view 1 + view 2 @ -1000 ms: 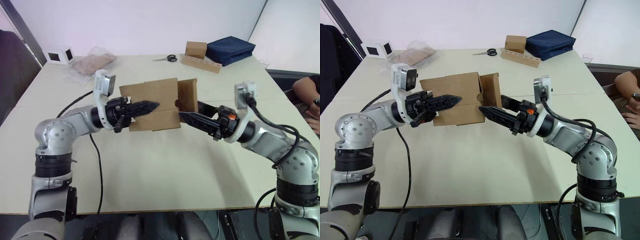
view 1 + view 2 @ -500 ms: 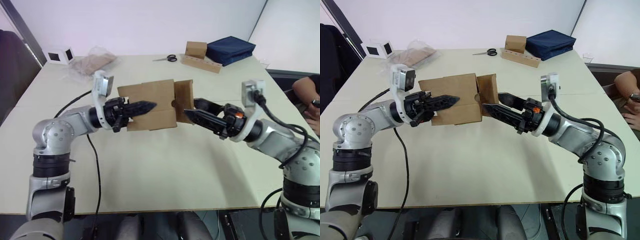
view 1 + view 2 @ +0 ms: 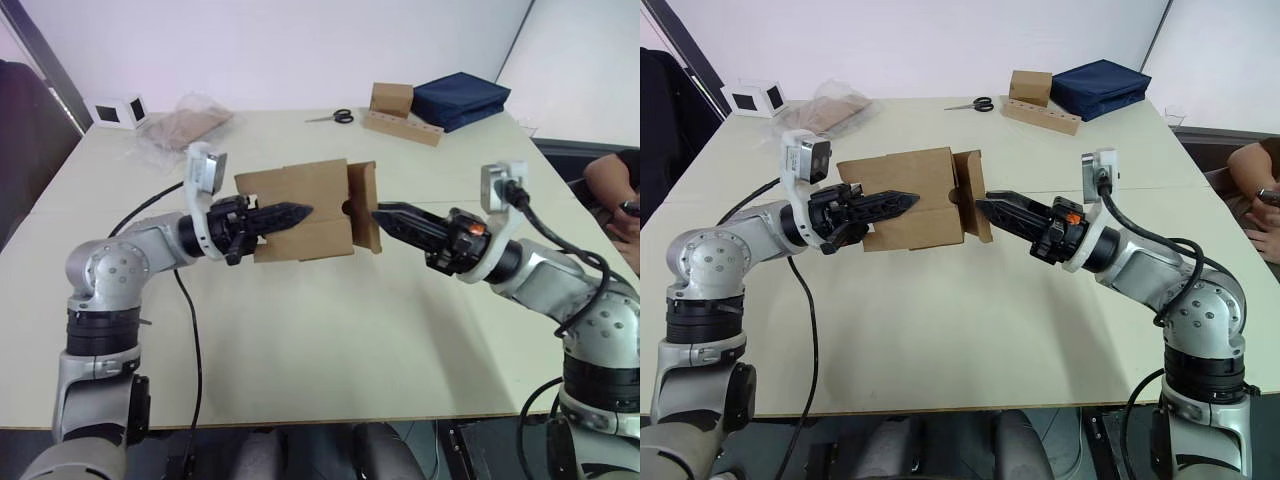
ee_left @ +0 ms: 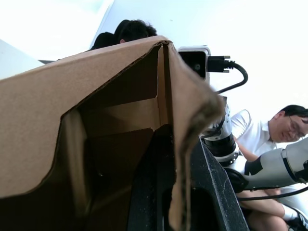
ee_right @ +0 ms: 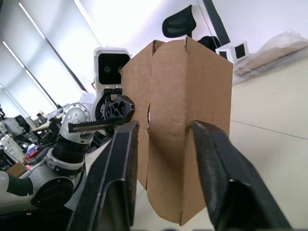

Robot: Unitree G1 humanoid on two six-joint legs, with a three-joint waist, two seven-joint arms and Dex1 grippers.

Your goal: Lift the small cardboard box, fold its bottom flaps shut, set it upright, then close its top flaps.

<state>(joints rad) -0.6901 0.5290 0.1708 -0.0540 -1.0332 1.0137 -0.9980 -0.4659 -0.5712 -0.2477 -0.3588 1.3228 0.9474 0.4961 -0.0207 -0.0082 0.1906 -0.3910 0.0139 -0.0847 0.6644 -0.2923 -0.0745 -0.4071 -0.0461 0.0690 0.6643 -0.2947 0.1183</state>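
Note:
The small cardboard box [image 3: 298, 186], plain brown, hangs in the air over the table on its side. My left gripper [image 3: 300, 212] is shut on its side wall, with one finger [image 4: 154, 183] inside the box and the other outside. On the box's right end a flap [image 3: 364, 205] is folded partly inward. My right gripper [image 3: 381, 213] is open and points at that flap from the right. Its tips are level with the flap's outer face. In the right wrist view the flap [image 5: 192, 120] stands just ahead of the two spread fingers [image 5: 120, 173].
At the table's far side lie scissors [image 3: 335, 117], a brown box on a long holed strip [image 3: 400, 112], a dark blue case [image 3: 462, 98], a clear plastic bag [image 3: 185, 125] and a small white box [image 3: 118, 111]. A person's arm [image 3: 612, 180] is at the right edge. A black cable [image 3: 190, 330] crosses the table.
The right gripper drew back slightly to the right. The flap has swung closer to the box end. The left gripper and box shifted slightly left.

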